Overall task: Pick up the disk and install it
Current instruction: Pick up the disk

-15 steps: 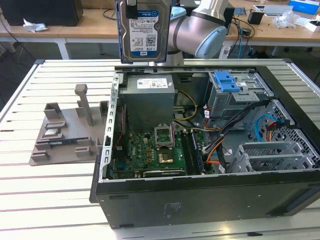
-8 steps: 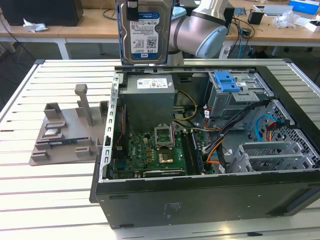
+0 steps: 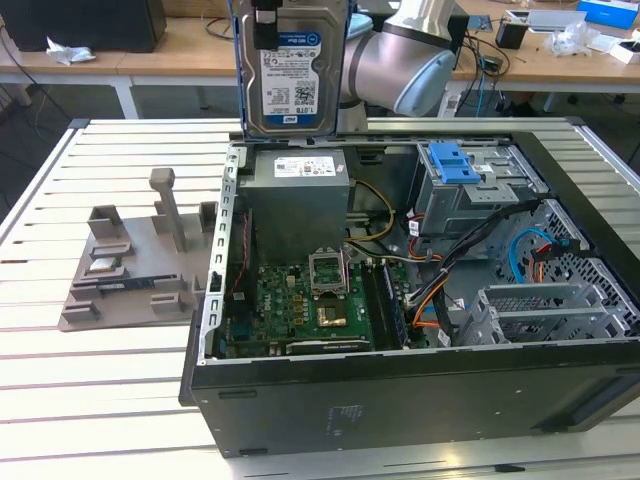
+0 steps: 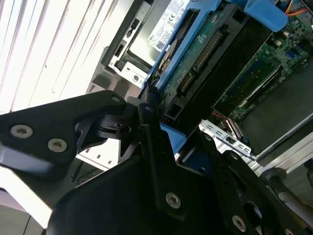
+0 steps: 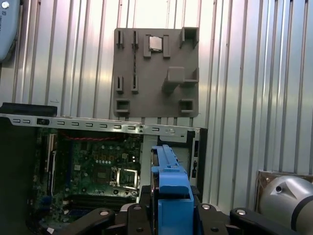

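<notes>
The disk hangs upright above the back edge of the open computer case, its white-and-blue label facing the exterior view. My gripper is shut on its upper end, with the arm's grey joint behind it. In the second wrist view the disk runs away from the black fingers, blue rails along its edges and its connector side showing. The first wrist view looks down the disk's blue rail, clamped in the gripper, over the case's motherboard.
A grey metal drive cage with a blue latch sits inside the case toward the exterior view's right. The power supply lies right below the disk. A grey plastic stand with upright posts rests on the slatted table, left of the case.
</notes>
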